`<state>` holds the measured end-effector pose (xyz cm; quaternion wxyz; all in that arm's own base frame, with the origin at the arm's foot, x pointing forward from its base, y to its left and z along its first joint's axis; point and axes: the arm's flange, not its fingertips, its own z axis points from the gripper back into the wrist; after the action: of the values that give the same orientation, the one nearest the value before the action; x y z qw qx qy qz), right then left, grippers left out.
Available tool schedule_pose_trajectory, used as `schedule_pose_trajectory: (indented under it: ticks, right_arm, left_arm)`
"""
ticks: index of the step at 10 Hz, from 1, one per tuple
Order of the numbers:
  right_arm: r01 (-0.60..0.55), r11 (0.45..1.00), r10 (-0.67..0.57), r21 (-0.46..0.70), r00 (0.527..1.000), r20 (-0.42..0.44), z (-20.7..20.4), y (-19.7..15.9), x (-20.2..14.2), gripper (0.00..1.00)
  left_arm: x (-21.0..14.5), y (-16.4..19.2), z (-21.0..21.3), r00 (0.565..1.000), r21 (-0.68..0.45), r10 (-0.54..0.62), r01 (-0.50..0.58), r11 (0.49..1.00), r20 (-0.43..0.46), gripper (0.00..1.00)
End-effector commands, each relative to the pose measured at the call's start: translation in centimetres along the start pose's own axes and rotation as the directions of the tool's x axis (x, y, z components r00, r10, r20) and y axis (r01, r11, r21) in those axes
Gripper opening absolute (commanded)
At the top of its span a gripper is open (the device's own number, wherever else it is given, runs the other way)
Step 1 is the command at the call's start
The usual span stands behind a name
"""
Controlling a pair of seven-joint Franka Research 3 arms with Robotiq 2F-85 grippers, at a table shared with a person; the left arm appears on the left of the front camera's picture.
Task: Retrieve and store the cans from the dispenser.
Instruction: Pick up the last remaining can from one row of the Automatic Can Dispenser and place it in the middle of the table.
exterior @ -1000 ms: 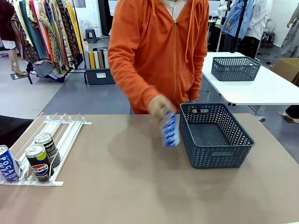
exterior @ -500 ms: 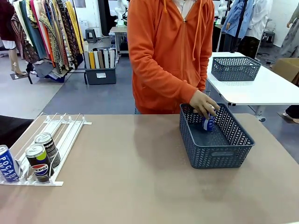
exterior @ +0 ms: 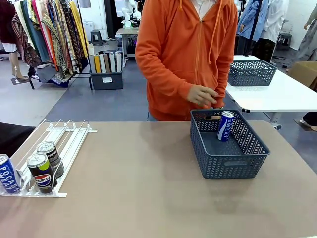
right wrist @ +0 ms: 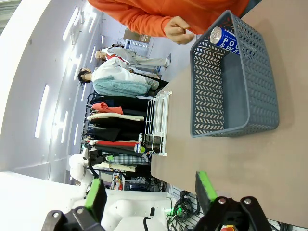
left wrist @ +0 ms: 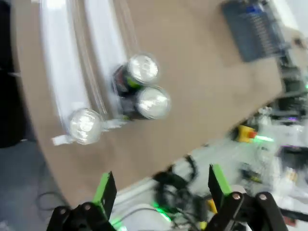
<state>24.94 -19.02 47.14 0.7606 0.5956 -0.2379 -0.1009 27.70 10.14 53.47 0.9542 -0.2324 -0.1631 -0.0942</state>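
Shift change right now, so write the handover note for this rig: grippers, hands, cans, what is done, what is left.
Left gripper: jaws open, empty, above the dispenser end of the table.
Right gripper: jaws open, empty, apart from the basket.
Person's hand: empty, over the basket's far rim.
Done: one blue can leans inside the basket.
Left: three at the dispenser's stops, the front Pepsi can, the rear Pepsi can behind it, the Pocari can in the other lane.

The left wrist view is smeared by motion: the three cans (left wrist: 153,102) in the dispenser (left wrist: 57,62) show silver tops, but their print is unreadable. In the front view, the basket (exterior: 233,163) wall does not hide the lower part of the Pocari can (exterior: 225,124), and the picture's left edge clips the end can (exterior: 7,174).
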Motion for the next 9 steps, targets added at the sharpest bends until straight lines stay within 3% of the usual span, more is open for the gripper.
schedule_pose_trajectory:
  ticks: [1, 2, 3, 4, 5, 7, 8, 9]
  right_arm:
    - [-0.006, 1.000, 0.006, 0.022, 1.000, 0.015, -0.1, 0.4, 0.3, 1.00]
    - [-0.006, 1.000, 0.006, 0.022, 1.000, 0.015, -0.1, 0.4, 0.3, 1.00]
    - [-0.006, 1.000, 0.006, 0.022, 1.000, 0.015, -0.1, 0.4, 0.3, 1.00]
    - [-0.006, 1.000, 0.006, 0.022, 1.000, 0.015, -0.1, 0.4, 0.3, 1.00]
    - [-0.006, 1.000, 0.006, 0.022, 1.000, 0.015, -0.1, 0.4, 0.3, 1.00]
    - [-0.006, 1.000, 0.006, 0.022, 1.000, 0.015, -0.1, 0.4, 0.3, 1.00]
    - [-0.006, 1.000, 0.006, 0.022, 1.000, 0.015, -0.1, 0.4, 0.3, 1.00]
    - [-0.006, 1.000, 0.006, 0.022, 1.000, 0.015, -0.1, 0.4, 0.3, 1.00]
  left_arm:
    - [0.2, -2.4, -3.0, 0.994, 0.582, 0.052, 0.011, 0.813, -0.091, 1.00]
    - [0.9, -2.6, -3.4, 0.995, 0.647, 0.090, -0.046, 0.761, -0.035, 1.00]
    - [1.1, -3.0, -3.4, 0.993, 0.659, 0.111, -0.103, 0.745, 0.030, 1.00]
    - [1.2, -3.2, -3.0, 0.989, 0.610, 0.122, -0.147, 0.779, 0.083, 1.00]
    - [2.3, -4.0, -1.6, 0.999, 0.484, -0.032, 0.009, 0.875, 0.039, 1.00]
    - [2.3, -4.0, -1.6, 0.999, 0.484, -0.032, 0.009, 0.875, 0.039, 1.00]
    - [2.9, -4.2, -1.6, 0.998, 0.542, -0.009, -0.025, 0.840, 0.059, 1.00]
    - [3.6, -2.9, -3.2, 0.999, 0.526, 0.031, -0.042, 0.850, 0.030, 1.00]
